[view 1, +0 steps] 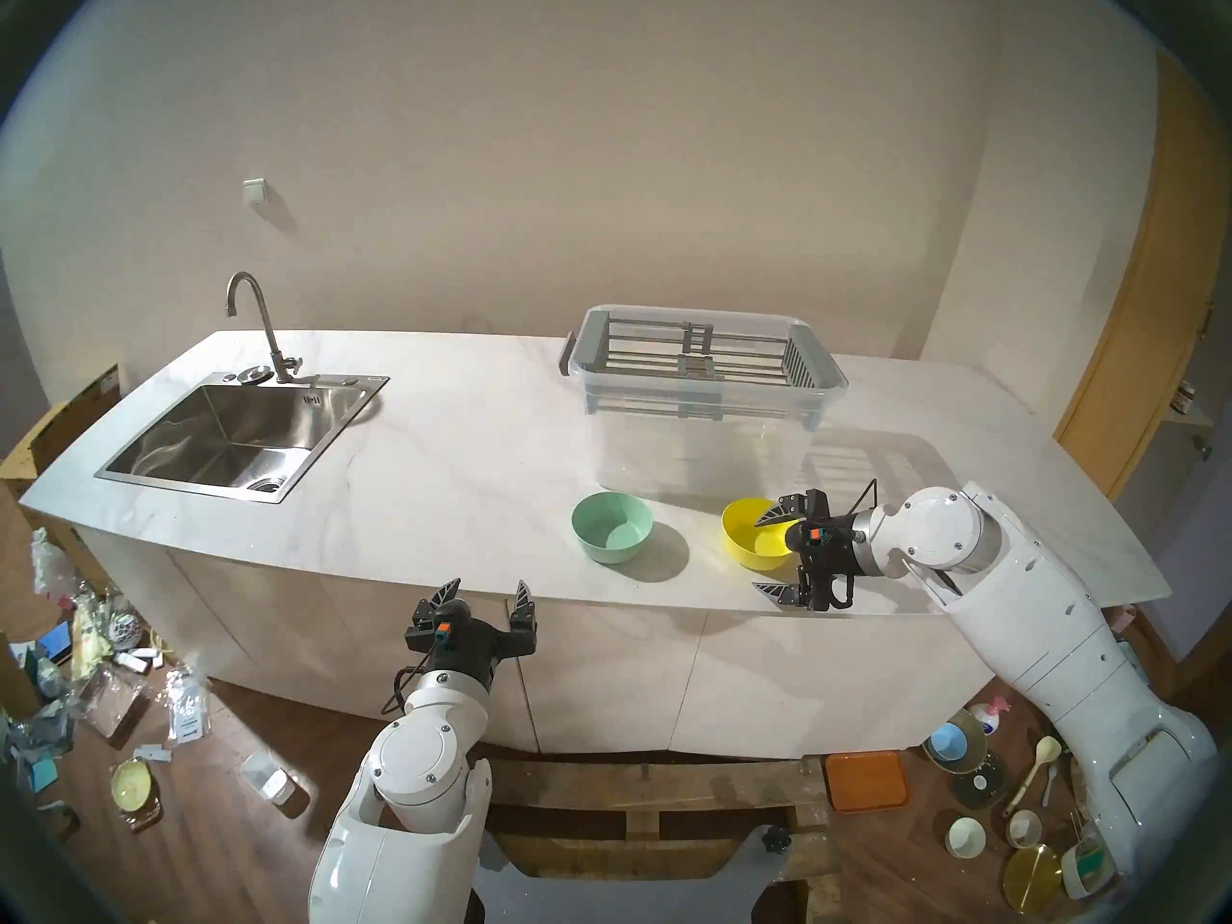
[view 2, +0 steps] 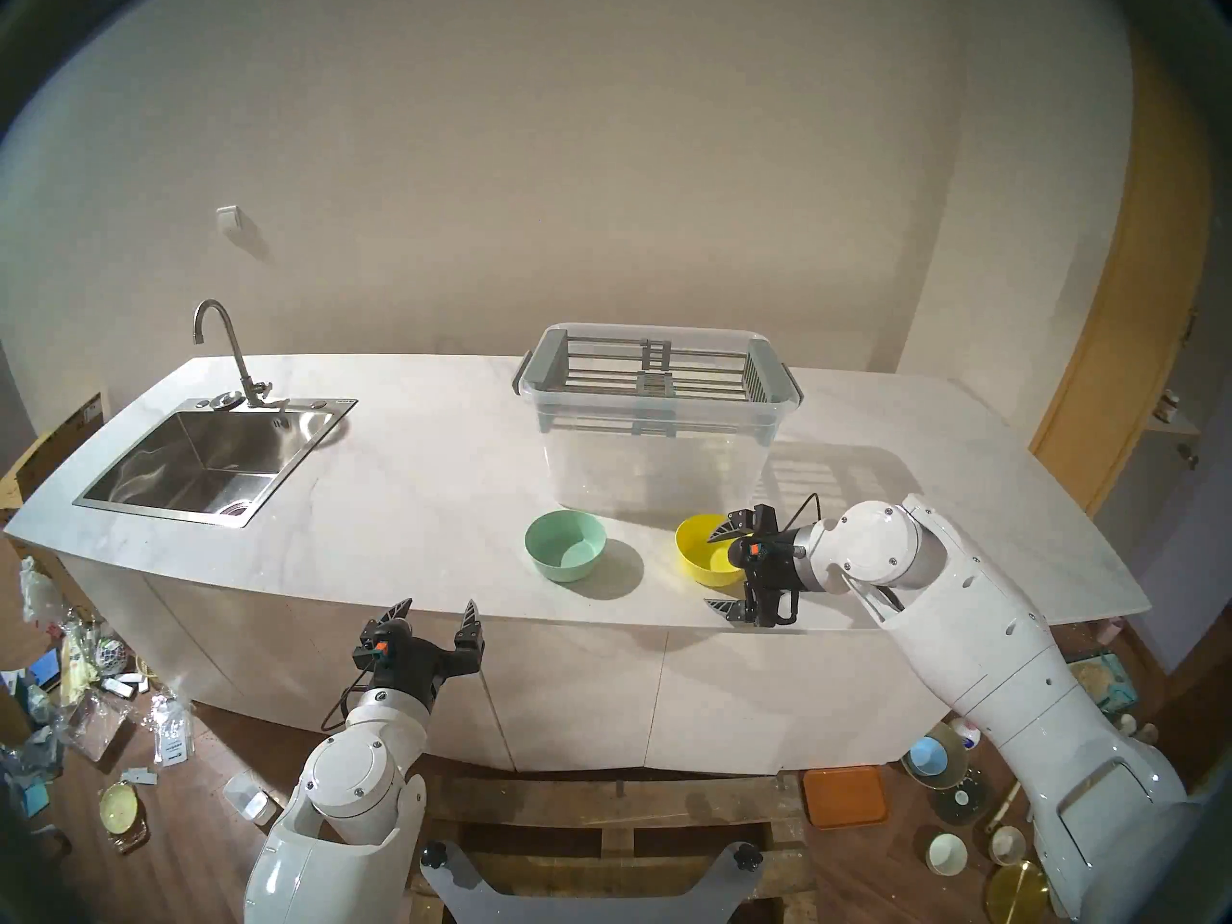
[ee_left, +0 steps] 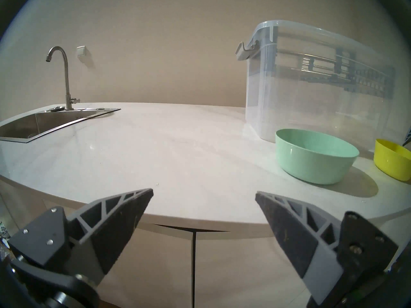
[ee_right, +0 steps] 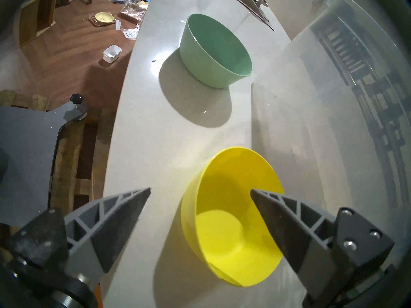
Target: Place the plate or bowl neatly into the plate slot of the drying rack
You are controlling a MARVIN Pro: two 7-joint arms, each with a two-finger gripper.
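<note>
So the round yellow plastic bowl [view 1: 753, 532] sits upright on the white marble tabletop [view 1: 433, 476], at about 4 o'clock from the middle of the head view, just in front of the clear plastic tub [view 1: 700, 436]. The right gripper [view 1: 766, 552] hangs over it with its fingers [ee_right: 278, 216] spread wide apart: in the wrist view one finger is over the inside of the bowl and the other is outside its rim over the tabletop. Can't tell if either is actually touching the bowl.

The round mint-green plastic bowl [view 1: 612, 526] is next to it, at 9 o'clock from the yellow one, not touching.

The steel-rod drying rack with grey plastic ends [view 1: 700, 359] rests across the top of the tub, around 12 o'clock from the bowls. Its plate slot [view 1: 750, 362] has nothing in it.

The left gripper [view 1: 485, 589] is at about 7 o'clock by the front edge of the tabletop, fingers apart, holding nothing. The stainless steel sink [view 1: 227, 436] is over at 9 o'clock.
</note>
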